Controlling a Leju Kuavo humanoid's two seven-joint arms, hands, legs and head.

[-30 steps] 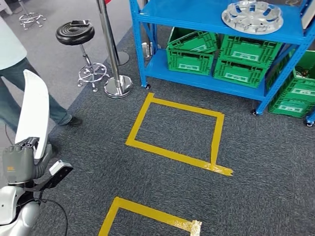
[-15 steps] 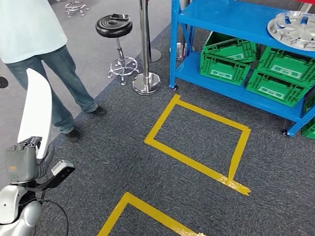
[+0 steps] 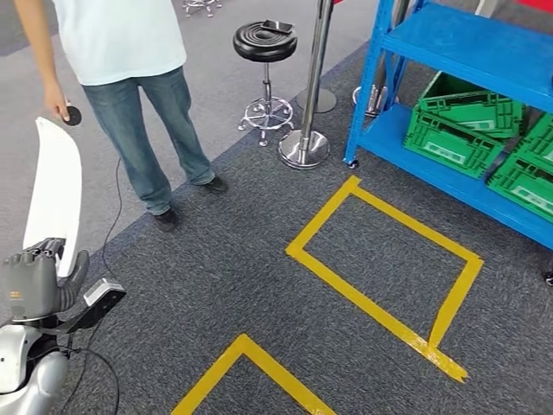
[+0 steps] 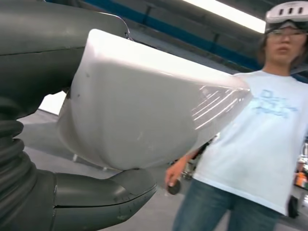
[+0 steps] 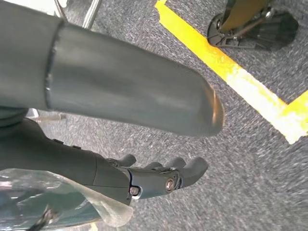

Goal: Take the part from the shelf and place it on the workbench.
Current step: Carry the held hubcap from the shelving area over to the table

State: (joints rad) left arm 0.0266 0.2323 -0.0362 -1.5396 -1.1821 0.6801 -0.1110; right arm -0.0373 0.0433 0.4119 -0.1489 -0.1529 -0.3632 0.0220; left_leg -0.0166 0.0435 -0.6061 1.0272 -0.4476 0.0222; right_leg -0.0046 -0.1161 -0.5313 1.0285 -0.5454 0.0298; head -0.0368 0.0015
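Left hand: I see my left hand (image 3: 34,284) at the lower left of the head view, fingers wrapped round the lower end of the white part (image 3: 55,194); the thumb curls up on the side facing frame centre.
Part: long, curved white panel, standing nearly upright out of that hand and reaching up the left edge of the frame. In the left wrist view the part (image 4: 145,103) sits between the thick grey thumb and the fingers, its glossy face catching light streaks.
Right hand: in the right wrist view my right hand (image 5: 160,175) hangs over the carpet, fingers loosely apart and holding nothing; the thumb crosses the upper half of that picture.
Person: a person (image 3: 130,78) in a pale shirt and jeans stands at upper left of the head view, just beyond the part, with a small dark round object in the lowered hand.
Shelf: blue shelf (image 3: 456,52) at upper right, green crates (image 3: 467,125) on its lower level.
Floor: dark grey carpet with a yellow tape rectangle (image 3: 384,259) right of centre and a second tape corner at bottom centre.
Other: black stool (image 3: 265,43) and a chrome barrier post (image 3: 313,86) at top centre.
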